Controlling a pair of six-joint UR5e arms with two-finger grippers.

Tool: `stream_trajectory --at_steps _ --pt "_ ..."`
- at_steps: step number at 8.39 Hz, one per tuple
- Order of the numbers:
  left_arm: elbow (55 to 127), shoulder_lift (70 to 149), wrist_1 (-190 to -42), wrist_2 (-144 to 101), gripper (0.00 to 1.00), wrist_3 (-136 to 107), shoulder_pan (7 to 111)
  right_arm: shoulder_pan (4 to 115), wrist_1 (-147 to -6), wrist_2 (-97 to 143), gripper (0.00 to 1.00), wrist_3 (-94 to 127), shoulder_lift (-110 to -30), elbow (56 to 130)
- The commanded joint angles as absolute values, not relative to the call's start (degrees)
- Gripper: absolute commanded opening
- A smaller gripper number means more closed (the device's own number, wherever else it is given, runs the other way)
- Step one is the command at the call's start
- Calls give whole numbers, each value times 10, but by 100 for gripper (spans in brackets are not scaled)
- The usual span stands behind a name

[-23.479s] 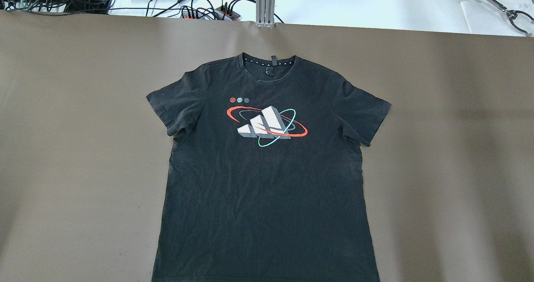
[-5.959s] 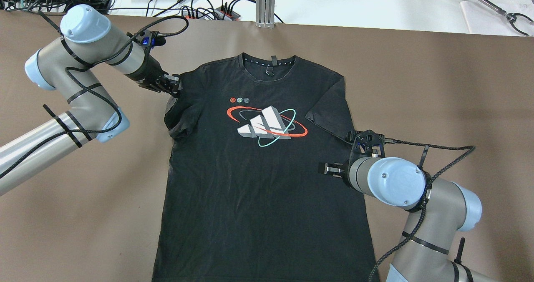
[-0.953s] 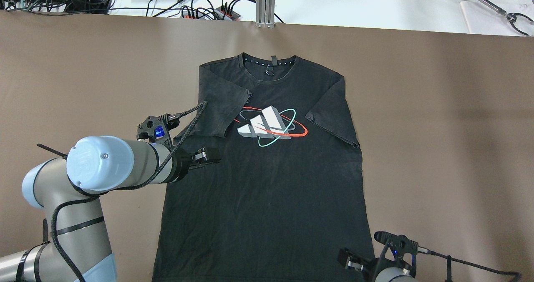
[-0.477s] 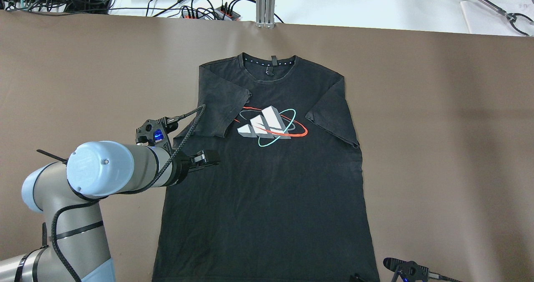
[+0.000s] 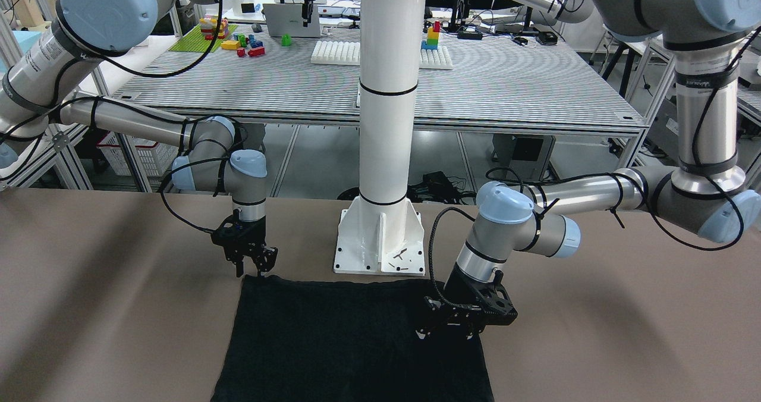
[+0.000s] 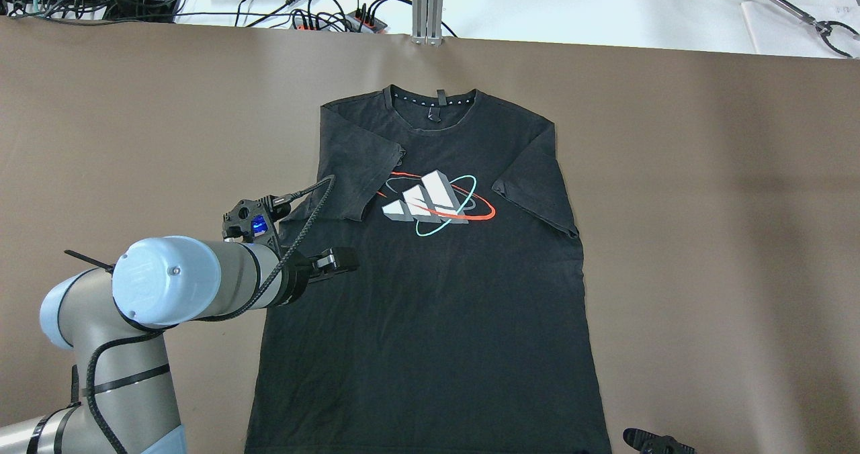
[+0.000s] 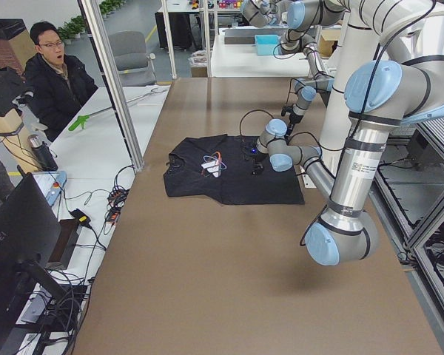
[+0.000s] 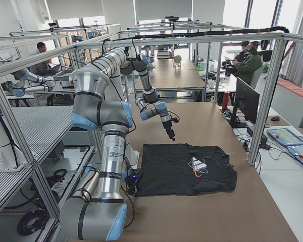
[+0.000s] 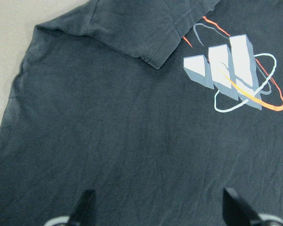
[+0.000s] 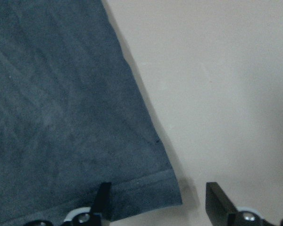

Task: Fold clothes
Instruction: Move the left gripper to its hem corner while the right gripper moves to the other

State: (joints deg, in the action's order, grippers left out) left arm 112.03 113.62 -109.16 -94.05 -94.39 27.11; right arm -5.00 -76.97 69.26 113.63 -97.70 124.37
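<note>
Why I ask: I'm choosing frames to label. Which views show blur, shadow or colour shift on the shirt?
Overhead: shirt sharp, evenly lit; soft shadow bands on the table. Left wrist: print crisp, fingers out of focus. Right wrist: shirt looks washed-out blue, slightly soft. Front-facing: shirt nearly featureless black.

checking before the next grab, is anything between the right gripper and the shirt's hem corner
Nothing visible. The right gripper hangs open right above a hem corner of the shirt, with only bare table covering beside it.
</note>
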Motion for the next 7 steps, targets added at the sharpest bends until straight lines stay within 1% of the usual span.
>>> stream_trajectory --at_steps 1,4,5,7 --pt "1121 1135 -1092 -940 94 -944 271 -49 -769 697 0 1137 -977 1253" --pt "1122 1131 -1092 -940 94 -944 269 -54 -769 707 0 1137 -984 1266" --pt "1135 1102 -1092 -934 94 -947 258 -66 -770 708 0 1139 -984 1266" --pt "1214 1008 -1093 -856 93 -997 181 -76 -770 715 0 1155 -983 1281"
